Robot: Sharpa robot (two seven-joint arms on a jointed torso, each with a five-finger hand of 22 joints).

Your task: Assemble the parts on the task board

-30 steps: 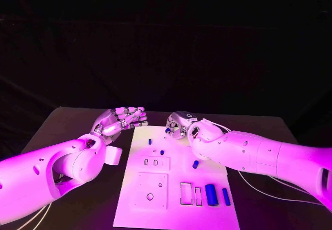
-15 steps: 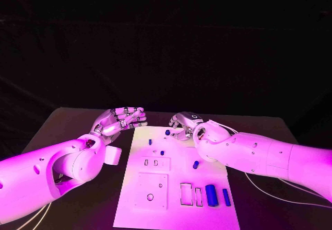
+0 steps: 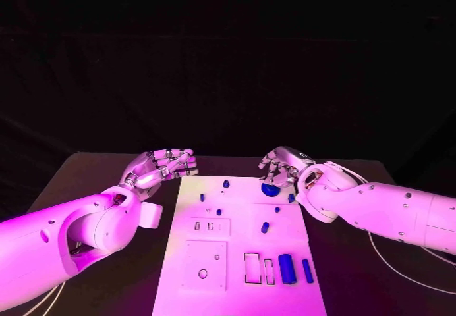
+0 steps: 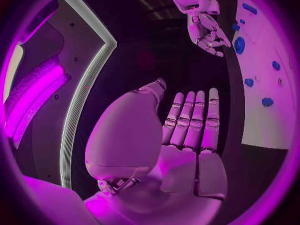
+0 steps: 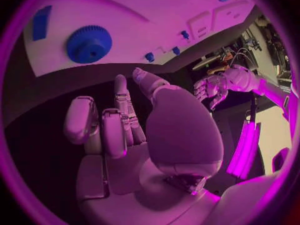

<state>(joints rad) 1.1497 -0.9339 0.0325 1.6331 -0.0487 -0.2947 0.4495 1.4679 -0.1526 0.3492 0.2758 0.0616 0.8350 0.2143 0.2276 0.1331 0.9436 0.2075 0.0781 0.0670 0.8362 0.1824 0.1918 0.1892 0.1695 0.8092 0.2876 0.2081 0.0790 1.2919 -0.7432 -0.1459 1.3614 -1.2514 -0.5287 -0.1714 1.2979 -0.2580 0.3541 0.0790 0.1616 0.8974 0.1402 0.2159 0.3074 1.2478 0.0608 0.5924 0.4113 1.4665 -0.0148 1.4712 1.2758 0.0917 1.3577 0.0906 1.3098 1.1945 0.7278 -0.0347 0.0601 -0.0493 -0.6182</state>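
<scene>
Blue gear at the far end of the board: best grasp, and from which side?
Probably pinch the blue gear across its toothed rim, from above. It lies flat on the task board, so only rim and top face are exposed. The right hand hovers beside it, holding nothing, fingers apart; use that one.

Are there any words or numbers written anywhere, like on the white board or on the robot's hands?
None can be read.
The task board shows only outlines, holes and blue parts, no writing.
The blue gear has teeth and a middle hole, no label.
The left hand and the right hand carry no legible marks; anything on them is too small to tell.
</scene>
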